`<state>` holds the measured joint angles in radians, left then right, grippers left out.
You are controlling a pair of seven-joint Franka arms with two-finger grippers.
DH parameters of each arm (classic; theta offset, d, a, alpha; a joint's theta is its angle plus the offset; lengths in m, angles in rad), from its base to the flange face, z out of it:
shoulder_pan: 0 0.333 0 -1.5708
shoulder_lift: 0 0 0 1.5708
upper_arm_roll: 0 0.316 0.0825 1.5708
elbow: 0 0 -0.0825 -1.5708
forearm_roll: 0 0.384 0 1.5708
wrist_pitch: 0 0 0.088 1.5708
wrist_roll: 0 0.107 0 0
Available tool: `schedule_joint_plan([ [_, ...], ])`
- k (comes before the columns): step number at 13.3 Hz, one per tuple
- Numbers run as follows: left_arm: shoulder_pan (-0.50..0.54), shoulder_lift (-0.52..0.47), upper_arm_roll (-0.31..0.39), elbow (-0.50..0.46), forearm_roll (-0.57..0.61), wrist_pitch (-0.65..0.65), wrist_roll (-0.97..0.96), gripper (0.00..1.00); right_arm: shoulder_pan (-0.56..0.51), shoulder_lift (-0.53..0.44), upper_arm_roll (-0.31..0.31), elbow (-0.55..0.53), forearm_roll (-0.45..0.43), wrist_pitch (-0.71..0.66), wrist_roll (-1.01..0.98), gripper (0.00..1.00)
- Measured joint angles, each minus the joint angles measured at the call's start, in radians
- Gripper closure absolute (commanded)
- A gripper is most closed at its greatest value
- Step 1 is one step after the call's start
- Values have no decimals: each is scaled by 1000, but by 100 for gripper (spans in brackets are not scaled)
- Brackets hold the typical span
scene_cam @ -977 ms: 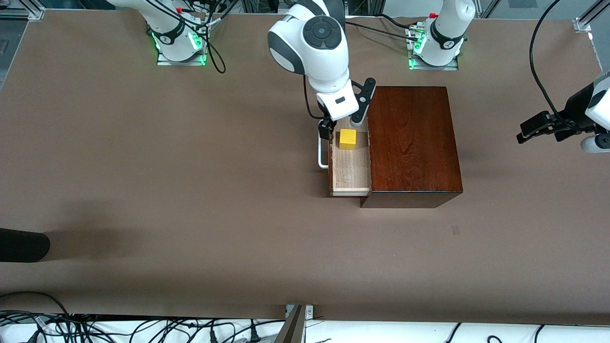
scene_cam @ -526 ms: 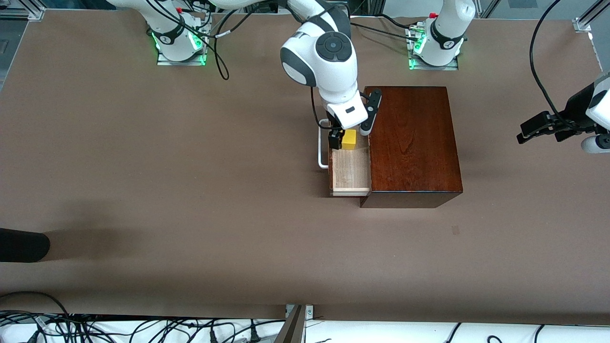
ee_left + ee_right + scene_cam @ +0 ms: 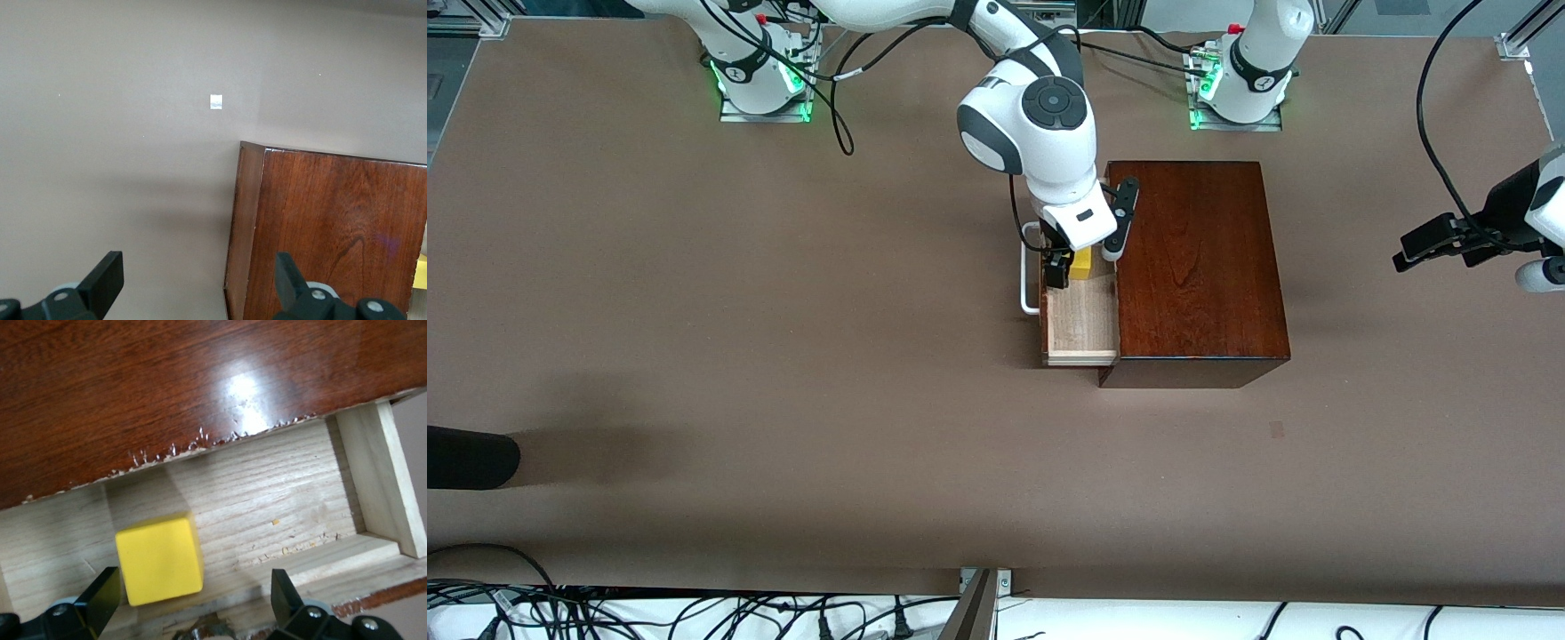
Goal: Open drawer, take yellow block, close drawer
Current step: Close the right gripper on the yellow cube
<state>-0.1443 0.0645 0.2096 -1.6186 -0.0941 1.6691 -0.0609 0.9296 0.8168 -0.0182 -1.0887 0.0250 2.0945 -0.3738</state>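
Toward the left arm's end of the surface: wooden box, dark reddish-brown, polished top
Drawer: pulled out toward the right arm's end; pale wood floor exposed; white bar handle on its front
Yellow block: lying on the drawer floor, at the end farther from the front camera; close to the edge of the box top; mostly covered by the right arm in the front view
Right gripper: lowered into the drawer over the yellow block; jaws spread wide; in the right wrist view one fingertip stands at the block's side, the other apart from it over bare drawer wood; nothing clamped
Left gripper: waits in the air over the surface edge, well apart from the box; jaws wide; holds nothing
Left wrist view: box corner and a small pale mark on the surface
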Motion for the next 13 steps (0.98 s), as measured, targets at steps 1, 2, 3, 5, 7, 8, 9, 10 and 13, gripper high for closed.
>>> schedule_joint_plan([
  [1, 0, 0, 0, 0, 0, 0, 0, 0, 3, 7, 0, 0, 0, 9, 0, 0],
  [2, 1, 0, 0, 0, 0, 0, 0, 0, 6, 15, 0, 0, 0, 17, 0, 0],
  [3, 2, 0, 0, 0, 0, 1, 0, 0, 10, 23, 0, 0, -1, 23, 0, 0],
  [5, 6, 0, 0, 0, 0, 1, 0, 0, 19, 34, 0, 1, -7, 28, 0, 0],
  [7, 7, 0, 0, 0, 0, 1, 0, 0, 26, 38, 0, 1, -8, 28, 0, 0],
  [8, 8, 0, 0, 0, 0, 1, 0, 0, 28, 40, -1, 1, -8, 28, 0, 0],
  [9, 8, 0, 0, 0, 0, 1, 0, 0, 30, 43, -1, 1, -10, 28, 2, 0],
  [10, 9, 0, 0, 0, 0, 1, 0, 0, 32, 46, -1, 1, -20, 28, 9, 0],
  [13, 11, 1, 0, 0, 0, 1, 0, 0, 36, 60, -1, 1, -40, 28, 20, 23],
])
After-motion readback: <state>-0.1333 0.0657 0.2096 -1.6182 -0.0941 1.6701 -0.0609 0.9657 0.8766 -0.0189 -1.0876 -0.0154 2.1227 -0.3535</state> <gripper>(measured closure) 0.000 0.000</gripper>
